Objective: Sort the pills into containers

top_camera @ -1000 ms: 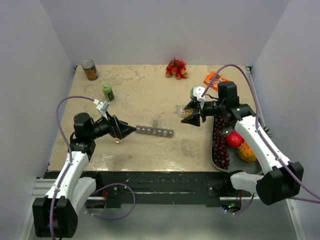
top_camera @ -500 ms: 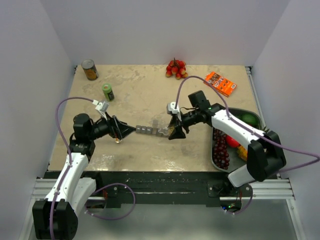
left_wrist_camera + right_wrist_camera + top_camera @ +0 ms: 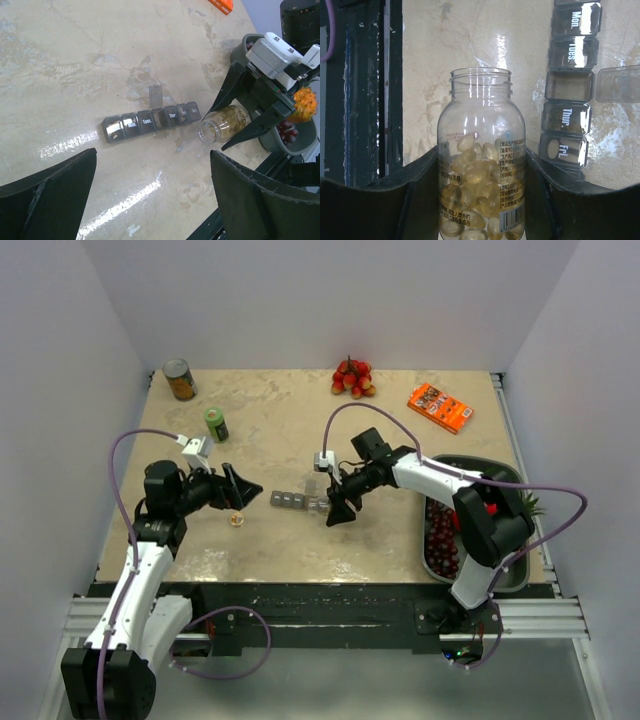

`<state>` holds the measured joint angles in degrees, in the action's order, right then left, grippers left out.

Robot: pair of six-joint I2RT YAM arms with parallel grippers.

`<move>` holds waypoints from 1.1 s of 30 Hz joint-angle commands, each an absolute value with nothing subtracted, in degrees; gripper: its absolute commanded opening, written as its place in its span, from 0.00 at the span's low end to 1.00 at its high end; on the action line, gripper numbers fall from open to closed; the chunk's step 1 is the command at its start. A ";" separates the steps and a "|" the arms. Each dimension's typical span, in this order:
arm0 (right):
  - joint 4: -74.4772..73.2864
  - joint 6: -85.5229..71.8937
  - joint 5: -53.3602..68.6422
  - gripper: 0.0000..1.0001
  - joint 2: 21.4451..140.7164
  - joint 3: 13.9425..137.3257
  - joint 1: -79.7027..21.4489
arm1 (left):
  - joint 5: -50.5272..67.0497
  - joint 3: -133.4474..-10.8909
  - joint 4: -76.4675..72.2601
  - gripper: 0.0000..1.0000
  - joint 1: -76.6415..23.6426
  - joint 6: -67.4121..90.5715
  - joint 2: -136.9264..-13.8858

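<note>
The grey pill-organiser strip of containers lies mid-table with one middle lid flipped open. That open compartment looks empty. One pale pill shows in the "Fri" compartment. My right gripper is shut on a clear uncapped bottle holding several yellow softgel pills. The bottle is tipped with its mouth beside the strip's right end. My left gripper hangs open just left of the strip, holding nothing.
A small round cap-like thing lies under the left gripper. At the back stand a tin can, a green bottle, a red fruit cluster and an orange box. A dark tray of fruit sits at the right.
The right arm has carried the bottle leftward and nearer, down to the strip's right end. The left gripper has drawn back slightly to the left.
</note>
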<state>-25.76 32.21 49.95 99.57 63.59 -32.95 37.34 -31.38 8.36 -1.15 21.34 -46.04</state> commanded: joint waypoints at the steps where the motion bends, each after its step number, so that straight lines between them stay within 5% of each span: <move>1: -27.15 30.41 49.31 0.00 100.98 67.76 -32.78 | 36.21 -32.70 8.70 0.99 -1.05 18.98 -44.91; 33: -34.63 21.97 42.01 0.00 109.34 75.94 -32.87 | 37.62 -32.17 7.65 0.99 -1.05 19.42 -44.56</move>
